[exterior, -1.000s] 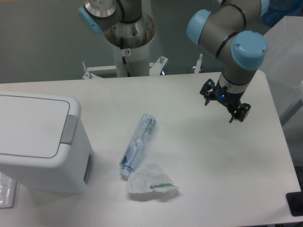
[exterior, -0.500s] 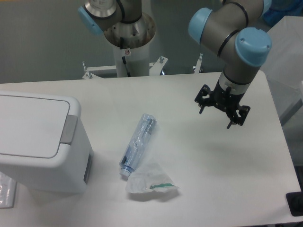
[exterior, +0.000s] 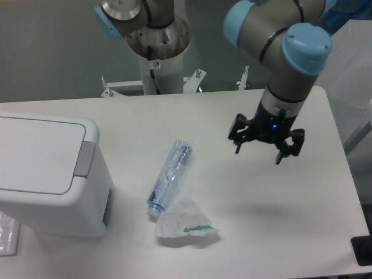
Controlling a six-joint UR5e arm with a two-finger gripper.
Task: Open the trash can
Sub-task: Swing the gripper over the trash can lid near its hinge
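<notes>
The white boxy trash can (exterior: 46, 174) stands at the left edge of the table. Its flat lid (exterior: 38, 152) is down and the grey push tab (exterior: 86, 158) sits on its right side. My gripper (exterior: 258, 153) hangs above the table at the right, far from the can. Its two black fingers are spread apart and hold nothing.
A crushed clear plastic bottle (exterior: 169, 178) lies in the middle of the table. A crumpled clear wrapper with a green mark (exterior: 185, 225) lies just below it. The arm's base post (exterior: 157, 46) stands behind the table's far edge. The table's right edge is close to the gripper.
The gripper has moved left and a little toward the front, and has turned so its fingers line up more level. The trash can, bottle and wrapper have not moved.
</notes>
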